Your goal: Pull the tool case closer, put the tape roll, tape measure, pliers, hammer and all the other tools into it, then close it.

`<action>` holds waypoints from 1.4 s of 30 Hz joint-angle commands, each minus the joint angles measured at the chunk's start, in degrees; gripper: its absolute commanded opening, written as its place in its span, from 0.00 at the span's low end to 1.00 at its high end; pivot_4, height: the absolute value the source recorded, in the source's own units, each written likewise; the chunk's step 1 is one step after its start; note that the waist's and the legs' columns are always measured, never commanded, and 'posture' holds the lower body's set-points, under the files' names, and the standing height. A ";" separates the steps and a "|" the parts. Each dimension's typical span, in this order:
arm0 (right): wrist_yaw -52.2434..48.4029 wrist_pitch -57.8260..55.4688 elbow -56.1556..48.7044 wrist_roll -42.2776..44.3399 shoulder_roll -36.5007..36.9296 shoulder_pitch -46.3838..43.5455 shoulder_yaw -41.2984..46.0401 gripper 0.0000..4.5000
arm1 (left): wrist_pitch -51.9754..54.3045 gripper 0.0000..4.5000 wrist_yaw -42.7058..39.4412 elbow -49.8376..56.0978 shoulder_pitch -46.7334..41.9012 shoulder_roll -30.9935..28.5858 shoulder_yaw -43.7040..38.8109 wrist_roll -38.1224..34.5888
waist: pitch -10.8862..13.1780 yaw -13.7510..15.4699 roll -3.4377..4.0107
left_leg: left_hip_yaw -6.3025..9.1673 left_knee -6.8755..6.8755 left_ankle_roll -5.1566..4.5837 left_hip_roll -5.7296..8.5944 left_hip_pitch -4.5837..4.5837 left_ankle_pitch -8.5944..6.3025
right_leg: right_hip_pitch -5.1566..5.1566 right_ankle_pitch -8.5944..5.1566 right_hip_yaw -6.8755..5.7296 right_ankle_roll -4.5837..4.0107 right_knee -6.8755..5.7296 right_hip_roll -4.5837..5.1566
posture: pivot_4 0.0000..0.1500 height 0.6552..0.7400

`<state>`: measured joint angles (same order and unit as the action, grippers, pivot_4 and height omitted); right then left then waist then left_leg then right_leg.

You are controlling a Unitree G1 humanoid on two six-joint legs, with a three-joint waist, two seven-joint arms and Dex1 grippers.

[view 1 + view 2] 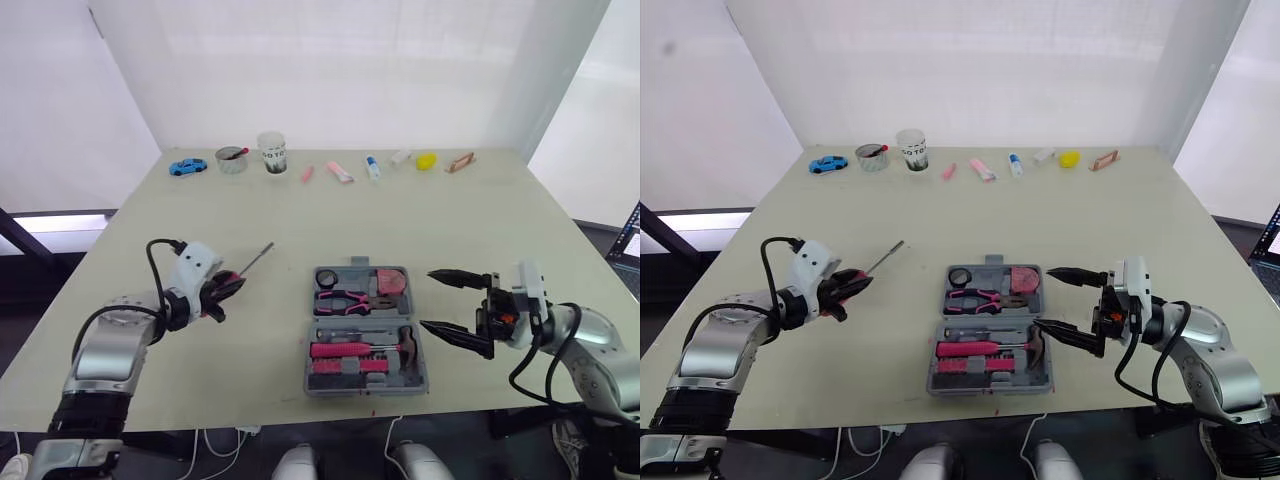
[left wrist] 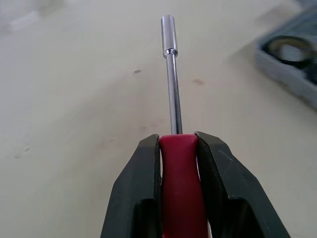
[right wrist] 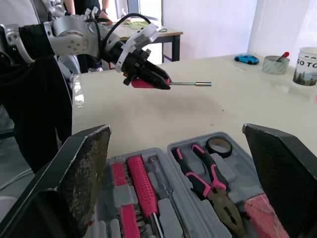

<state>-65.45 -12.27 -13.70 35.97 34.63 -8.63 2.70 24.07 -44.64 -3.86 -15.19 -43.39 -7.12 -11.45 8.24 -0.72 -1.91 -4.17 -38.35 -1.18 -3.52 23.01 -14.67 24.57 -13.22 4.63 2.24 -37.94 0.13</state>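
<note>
Fingers [image 2: 133, 188] of left gripper [image 1: 228, 288] clamp red-handled driver [image 2: 171, 89] at nine o'clock of open tool case [image 1: 365, 390], likely for stowing; right gripper [image 1: 427, 298] fingers spread apart.

A pale beige table [image 1: 330, 215] stands before white translucent curtains [image 1: 330, 70] glowing with soft daylight. Dark floor [image 1: 35, 290] shows beside it (past its left corner). In the right wrist view, another desk [image 3: 171, 33] stands near a bright white wall [image 3: 208, 25].

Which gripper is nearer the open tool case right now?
Right. The right gripper sits open at the tool case's right edge; the left gripper is off to its left, shut on a red-handled driver.
</note>
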 commanded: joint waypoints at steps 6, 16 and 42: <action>-2.15 2.14 0.95 0.18 2.06 2.74 4.02 1.00 | 1.03 0.13 -12.79 8.70 -5.27 -4.08 7.43 -2.17 | 0.07 0.13 0.00 | 0.00 -0.01 0.00 0.01 0.02 0.00 | 0.01 -0.02 0.00 -0.01 0.00 -0.01 | 1.00 1.00; -4.35 3.65 2.89 -0.46 3.55 5.30 6.50 1.00 | 8.99 0.13 -24.93 10.86 -17.40 -2.83 19.79 -3.77 | 0.11 -0.19 0.00 | 0.04 -0.02 -0.01 0.06 0.04 0.00 | 0.01 0.00 0.03 0.06 0.00 -0.05 | 1.00 1.00; -8.77 3.92 3.67 -0.93 8.15 11.06 8.63 1.00 | 29.23 0.13 -21.96 26.20 -14.73 -0.92 38.41 -2.40 | 0.20 0.04 0.08 | 0.14 -0.07 -0.02 0.11 0.03 0.00 | -0.01 -0.16 0.07 0.22 -0.03 -0.08 | 1.00 1.00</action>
<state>-74.50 -8.52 -8.14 34.28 42.63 2.84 10.10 52.50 -67.17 20.23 -28.72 -44.55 30.60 -14.21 8.44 -0.68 -1.83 -4.02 -38.42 -1.20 -3.41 23.04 -14.67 24.55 -13.38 4.70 2.46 -37.98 0.05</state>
